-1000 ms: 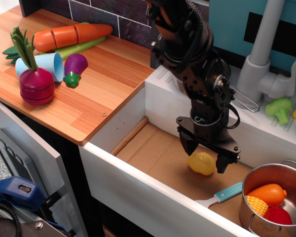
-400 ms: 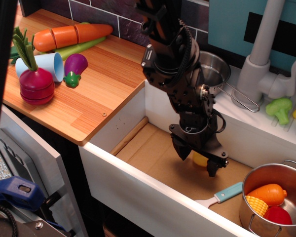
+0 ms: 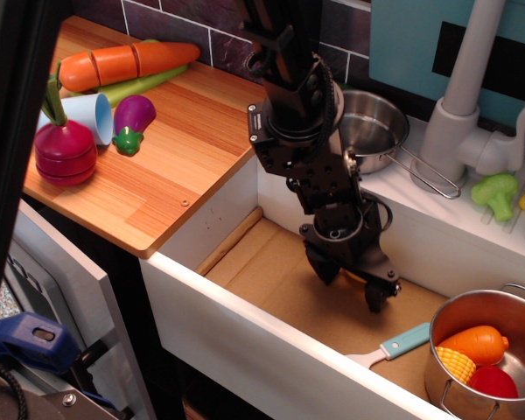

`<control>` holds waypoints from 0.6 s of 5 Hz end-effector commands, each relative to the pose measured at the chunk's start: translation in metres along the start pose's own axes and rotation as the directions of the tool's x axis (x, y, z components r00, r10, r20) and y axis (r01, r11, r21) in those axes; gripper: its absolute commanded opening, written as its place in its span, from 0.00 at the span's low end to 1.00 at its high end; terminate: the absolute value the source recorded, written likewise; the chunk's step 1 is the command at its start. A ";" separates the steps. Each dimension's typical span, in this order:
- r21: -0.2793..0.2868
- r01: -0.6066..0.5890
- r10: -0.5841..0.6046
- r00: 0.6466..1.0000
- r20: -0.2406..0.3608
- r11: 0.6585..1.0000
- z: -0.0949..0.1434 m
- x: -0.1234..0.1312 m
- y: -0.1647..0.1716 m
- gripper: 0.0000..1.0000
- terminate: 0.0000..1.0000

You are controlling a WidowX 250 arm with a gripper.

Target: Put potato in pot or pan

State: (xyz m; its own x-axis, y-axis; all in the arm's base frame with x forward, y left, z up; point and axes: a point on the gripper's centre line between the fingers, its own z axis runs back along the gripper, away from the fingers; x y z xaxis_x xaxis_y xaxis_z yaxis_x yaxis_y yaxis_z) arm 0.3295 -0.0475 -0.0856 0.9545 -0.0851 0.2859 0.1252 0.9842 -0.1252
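My gripper (image 3: 348,282) is down in the white sink (image 3: 245,324), close to its cardboard-lined floor. Its two dark fingers (image 3: 323,266) stand either side of the pale yellow potato (image 3: 356,278). Only a thin yellow sliver of the potato shows between them, and I cannot see whether the fingers touch it. The small shiny steel pan (image 3: 374,131) sits on the ledge behind the sink, just behind my arm. Its wire loop handle (image 3: 430,179) points right.
A taller steel pot (image 3: 472,304) at the sink's right holds an orange vegetable (image 3: 479,341), corn and a red piece. A teal-handled spatula (image 3: 401,341) lies beside it. The faucet (image 3: 464,96) stands at back right. Toy carrot (image 3: 127,61), eggplant (image 3: 133,118) and beet (image 3: 64,149) lie on the wooden counter.
My arm has shifted left and down, uncovering the steel pan. The gripper has sunk over the potato, which showed fully a second ago and is now almost hidden between the fingers.
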 end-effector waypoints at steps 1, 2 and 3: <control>0.002 0.010 -0.010 0.999 0.034 1.000 0.010 0.018 0.000 1.00 0.00; 0.023 0.008 -0.010 0.998 0.054 1.000 0.016 0.016 0.003 1.00 0.00; 0.008 0.009 -0.010 0.997 0.073 1.000 0.008 0.017 0.006 1.00 0.00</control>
State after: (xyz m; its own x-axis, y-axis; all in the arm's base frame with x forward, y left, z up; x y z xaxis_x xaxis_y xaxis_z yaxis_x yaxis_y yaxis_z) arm 0.3361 -0.0437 -0.0857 0.9429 -0.0803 0.3231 0.1249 0.9849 -0.1199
